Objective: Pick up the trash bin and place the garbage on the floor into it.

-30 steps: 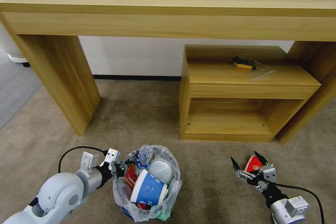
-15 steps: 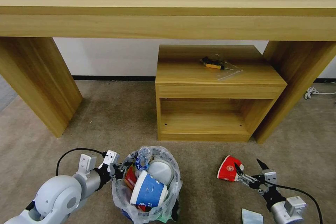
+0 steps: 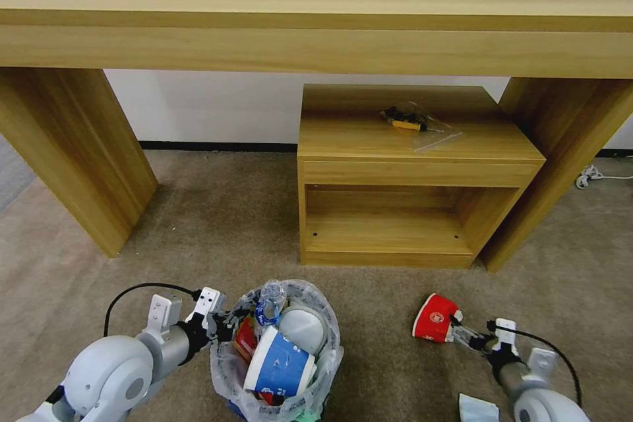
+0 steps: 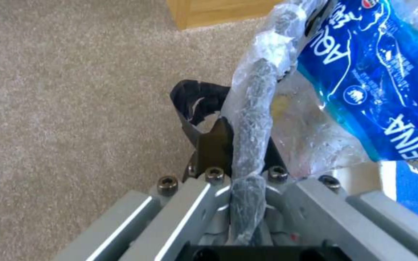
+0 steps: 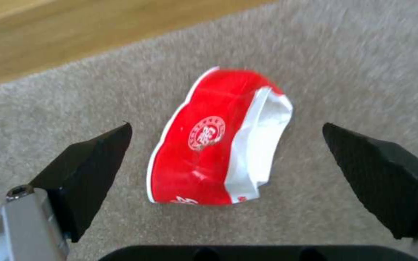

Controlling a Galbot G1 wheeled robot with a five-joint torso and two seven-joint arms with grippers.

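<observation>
Left gripper (image 3: 224, 325) clamped on the bag-wrapped rim of the trash bin (image 3: 227, 362); crinkled clear liner pinched between its fingers (image 4: 209, 145) in the left wrist view. Bin stuffed: blue-white paper cup (image 3: 280, 364), clear bottle (image 3: 269, 300), red wrappers (image 3: 246, 337). Short-pile beige floor (image 3: 231, 237). Right gripper (image 3: 465, 336) low, spread wide, black wedge fingertips (image 5: 98, 152) flanking a squashed red-white carton (image 5: 218, 141) lying on the carpet, apparently not touching. Pale blue mask (image 3: 478, 409) near the right arm.
</observation>
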